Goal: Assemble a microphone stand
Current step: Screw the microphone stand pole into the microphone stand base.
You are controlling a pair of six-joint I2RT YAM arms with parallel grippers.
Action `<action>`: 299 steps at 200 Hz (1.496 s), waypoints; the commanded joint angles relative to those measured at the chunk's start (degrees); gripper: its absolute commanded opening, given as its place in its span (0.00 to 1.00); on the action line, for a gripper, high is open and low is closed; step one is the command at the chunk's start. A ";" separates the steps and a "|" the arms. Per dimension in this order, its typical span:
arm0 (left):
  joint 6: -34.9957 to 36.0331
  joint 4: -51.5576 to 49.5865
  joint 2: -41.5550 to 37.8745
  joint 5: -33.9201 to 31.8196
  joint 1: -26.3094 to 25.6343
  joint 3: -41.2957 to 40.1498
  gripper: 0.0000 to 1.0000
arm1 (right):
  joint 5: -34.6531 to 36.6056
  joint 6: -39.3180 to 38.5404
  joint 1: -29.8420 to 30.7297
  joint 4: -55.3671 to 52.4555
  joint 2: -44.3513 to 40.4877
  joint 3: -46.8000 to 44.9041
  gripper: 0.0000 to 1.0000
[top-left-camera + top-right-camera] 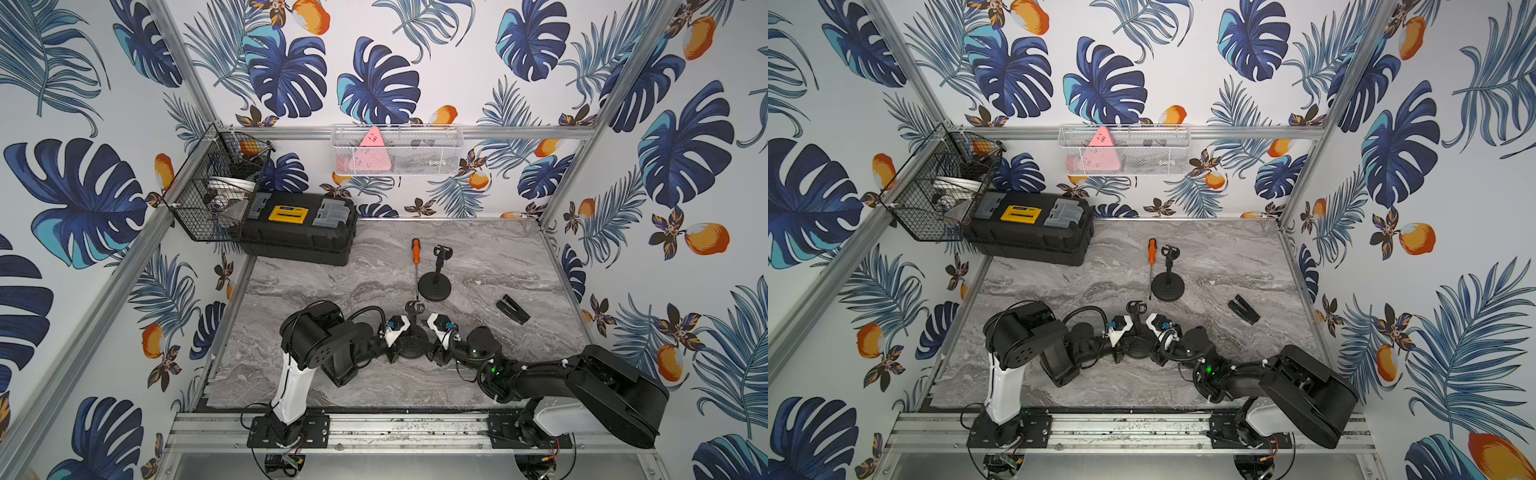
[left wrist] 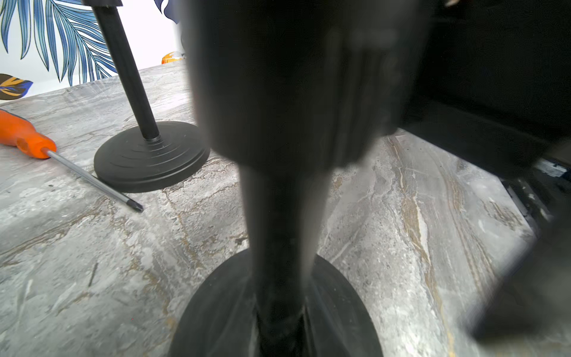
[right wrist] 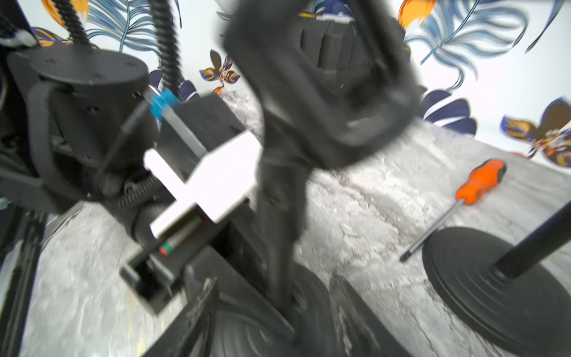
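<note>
— Where is our mic stand?
— It stands up on the grey marble surface (image 1: 332,374), between our two arms. We think we are fixing the pole (image 2: 281,231) into its round base (image 2: 216,309).
— What are the jaws doing?
— The left gripper (image 1: 398,352) has its jaws shut on the pole, low down. The right gripper (image 3: 275,306) has its jaws apart, one on each side of the pole, holding nothing.
— What comes next?
— We think the right jaws must close on the pole and twist it tight. The base must not slide.
— What is it like?
— The pole is thin, smooth and black. The base is flat with rings on it. The clip (image 1: 414,308) on top curls like a claw.
</note>
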 commanded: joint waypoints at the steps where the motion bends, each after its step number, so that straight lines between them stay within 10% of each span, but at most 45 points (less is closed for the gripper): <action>1: 0.29 -0.73 0.17 0.14 0.06 0.21 0.13 | -18.36 -4.04 -3.84 -5.07 -0.61 0.73 0.58; 211: 0.81 -0.72 1.08 0.41 -0.64 0.32 0.10 | -37.18 -7.16 -12.70 -3.42 17.73 15.89 0.38; 299: 0.72 -0.81 1.11 0.15 -0.65 0.50 0.11 | -38.95 -6.62 -12.70 -0.77 19.45 15.11 0.00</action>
